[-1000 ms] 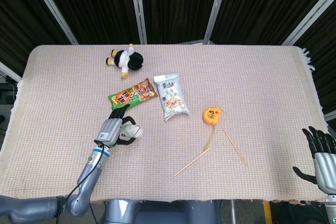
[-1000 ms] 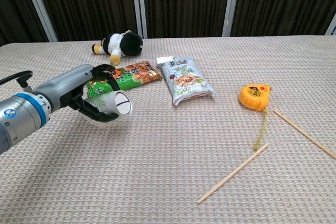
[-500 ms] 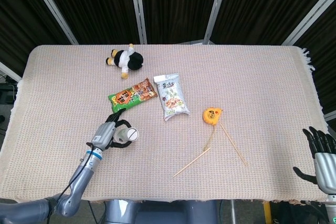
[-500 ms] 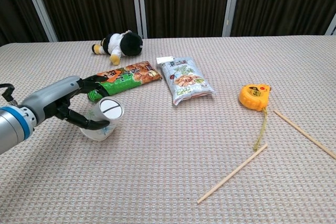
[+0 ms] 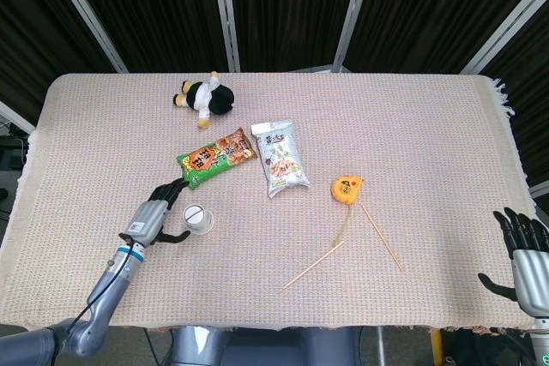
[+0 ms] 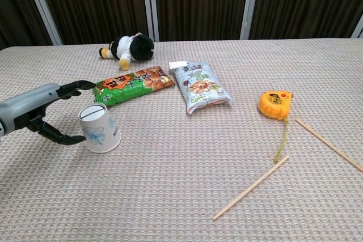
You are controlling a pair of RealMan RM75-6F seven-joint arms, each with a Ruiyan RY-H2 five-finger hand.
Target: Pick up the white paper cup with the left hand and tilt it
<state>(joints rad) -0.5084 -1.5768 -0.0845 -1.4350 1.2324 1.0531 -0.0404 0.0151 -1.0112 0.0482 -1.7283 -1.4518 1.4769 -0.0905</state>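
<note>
My left hand (image 6: 42, 114) is spread, holding nothing; the white paper cup (image 6: 99, 128) stands mouth-down (axis vertical) just to its right in frame.

The paper cup (image 6: 99, 128) is being stood mouth-down on the table (image 6: 170, 196) at the left of the frame, with the left robot hand (image 6: 42, 114) lying just to its left, fingers spread beside it. Above the cup, a snack packet (image 6: 133, 85) is lying, and a second packet (image 6: 199, 88) is placed to its right. A plush toy (image 6: 127, 48) is set further up. At the right, a tape measure (image 6: 275, 104) is lying above two chopsticks (image 6: 252, 188). The right robot hand (image 5: 525, 255) is being seen at the lower right corner of the head view.
</note>
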